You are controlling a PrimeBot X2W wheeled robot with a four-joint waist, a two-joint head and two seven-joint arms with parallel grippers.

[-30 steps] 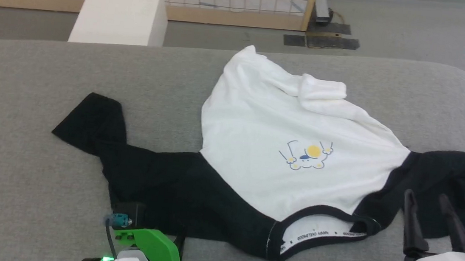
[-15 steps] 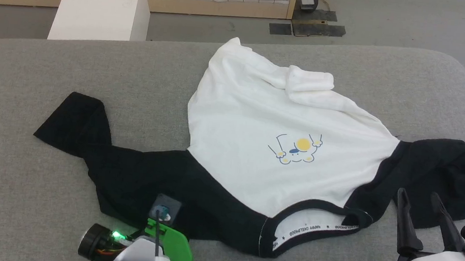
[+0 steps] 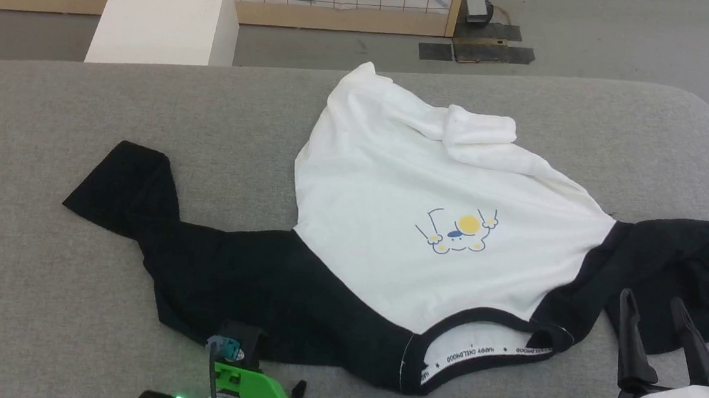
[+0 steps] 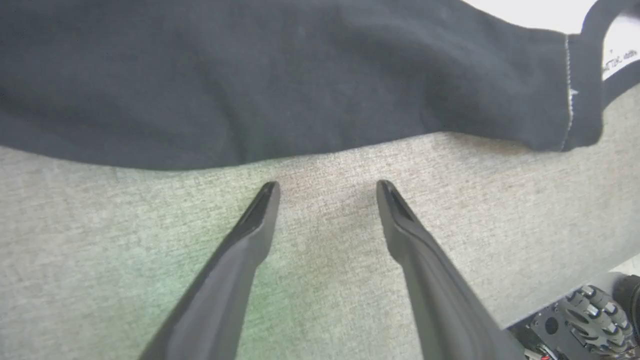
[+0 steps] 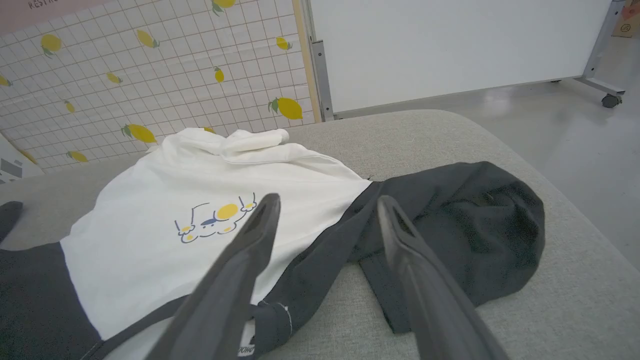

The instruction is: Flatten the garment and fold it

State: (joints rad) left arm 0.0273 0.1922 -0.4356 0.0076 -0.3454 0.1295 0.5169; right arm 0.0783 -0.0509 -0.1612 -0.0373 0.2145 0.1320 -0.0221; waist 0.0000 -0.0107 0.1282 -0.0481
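Garment [image 4: 300,75] cropped by left-wrist frame edges

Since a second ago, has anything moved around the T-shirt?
The left gripper swung right over the black sleeve of the T-shirt, then drew back to its near edge, open and empty. The head camera shifted too. The T-shirt and the open right gripper kept their places.
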